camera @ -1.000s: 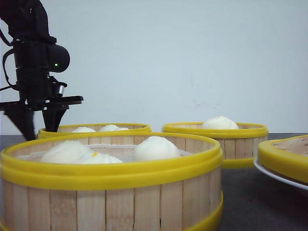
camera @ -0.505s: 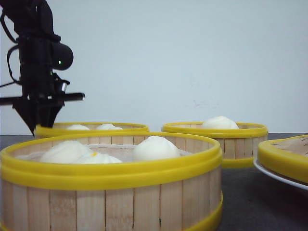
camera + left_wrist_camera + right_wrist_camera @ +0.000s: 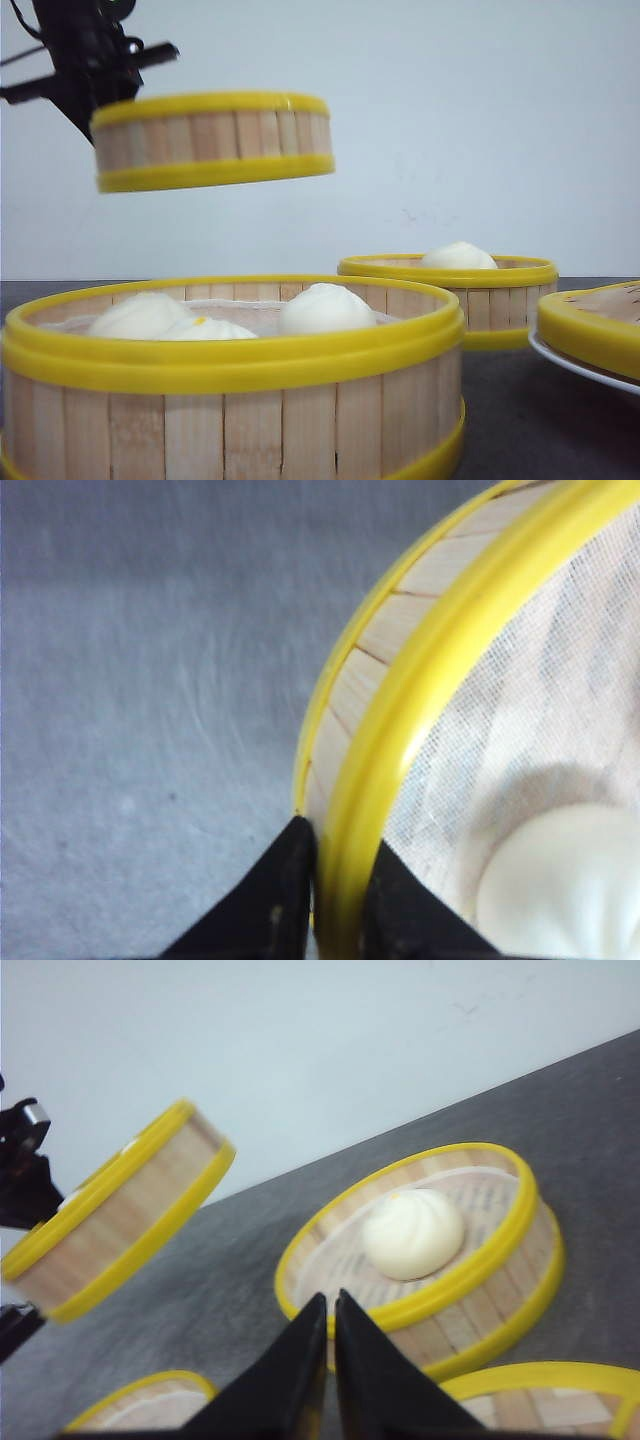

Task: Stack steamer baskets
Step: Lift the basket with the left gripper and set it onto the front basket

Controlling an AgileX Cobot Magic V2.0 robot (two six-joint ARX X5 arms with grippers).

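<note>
Bamboo basket [image 3: 213, 140] hangs aloft; left wrist shows fingers [image 3: 275, 905] pinching its rim

I see a dark grey tabletop [image 3: 520, 420], a pale wall [image 3: 450, 120] behind, and a white plate [image 3: 575, 365] holding a yellow-rimmed lid [image 3: 590, 325].

near basket [image 3: 235, 385] front-left | far basket [image 3: 447, 295] behind-right | lifted basket [image 3: 212, 140] above, left
</note>
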